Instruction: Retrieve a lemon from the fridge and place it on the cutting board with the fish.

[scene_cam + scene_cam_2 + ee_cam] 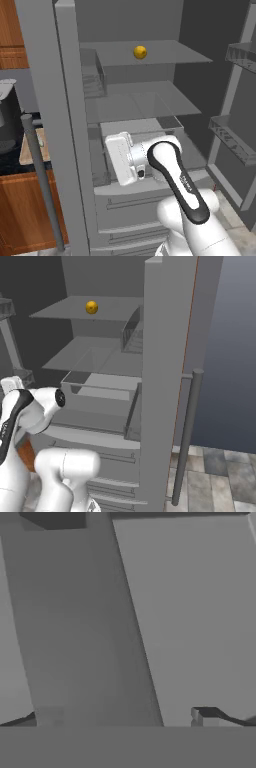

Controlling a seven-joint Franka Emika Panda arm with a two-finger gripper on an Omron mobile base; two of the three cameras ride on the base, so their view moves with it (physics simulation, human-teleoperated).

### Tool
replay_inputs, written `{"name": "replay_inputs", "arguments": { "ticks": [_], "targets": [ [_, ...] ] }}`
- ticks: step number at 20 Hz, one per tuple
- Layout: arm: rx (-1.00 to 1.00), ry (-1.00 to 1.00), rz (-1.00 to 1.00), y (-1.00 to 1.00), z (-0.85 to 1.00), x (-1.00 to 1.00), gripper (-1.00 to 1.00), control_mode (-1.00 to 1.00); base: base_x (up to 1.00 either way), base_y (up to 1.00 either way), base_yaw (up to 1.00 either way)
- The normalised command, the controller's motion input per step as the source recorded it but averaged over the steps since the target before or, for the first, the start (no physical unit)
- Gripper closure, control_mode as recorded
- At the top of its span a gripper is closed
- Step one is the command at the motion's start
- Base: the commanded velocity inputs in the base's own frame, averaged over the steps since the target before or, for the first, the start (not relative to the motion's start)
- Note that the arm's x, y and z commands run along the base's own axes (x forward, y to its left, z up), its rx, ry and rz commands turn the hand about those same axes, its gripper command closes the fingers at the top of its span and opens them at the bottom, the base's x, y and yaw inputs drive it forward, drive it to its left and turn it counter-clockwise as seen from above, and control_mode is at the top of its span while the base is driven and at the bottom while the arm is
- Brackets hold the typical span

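Left base view, from its left edge: a cutting board point(31, 147) lies on the bench point(15, 167) beside the fridge point(60, 125), far to the left of the pincer and partly hidden behind the fridge door and its long bar handle point(42, 180). A small pale shape on the board may be the fish; it is too small to tell. Further right, the fridge stands open with glass shelves point(165, 52) inside. The lemon point(140, 52) sits alone on the upper shelf, well above the robot's hand, apart from it. The hand hangs low in front of the lower shelf and crisper drawer point(140, 127). Hand view shows the pincer point(125, 717) with its two dark fingertips point(202, 717) spread wide, nothing between them, facing grey fridge surfaces. Right base view places the lemon point(91, 307) up and to the right of the arm.
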Motion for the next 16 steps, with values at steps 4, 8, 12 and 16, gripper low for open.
{"name": "replay_inputs", "arguments": {
  "ticks": [4, 8, 12, 16],
  "targets": [
    [0.03, 0.0, 0.05, 0.51, -0.05, -0.05, -1.0, -1.0, 0.0, 0.0, 0.0],
    [-0.01, 0.0, 0.0, 0.2, 0.0, 0.0, -1.0, -1.0, 0.0, 0.0, 0.0],
    [-0.12, 0.0, 0.0, -0.39, 0.0, 0.24, -1.0, -1.0, 0.0, 0.0, 0.0],
    [-0.15, -0.02, 0.0, -0.93, 0.11, 0.19, -1.0, -1.0, 0.0, 0.0, 0.0]
  ]
}}
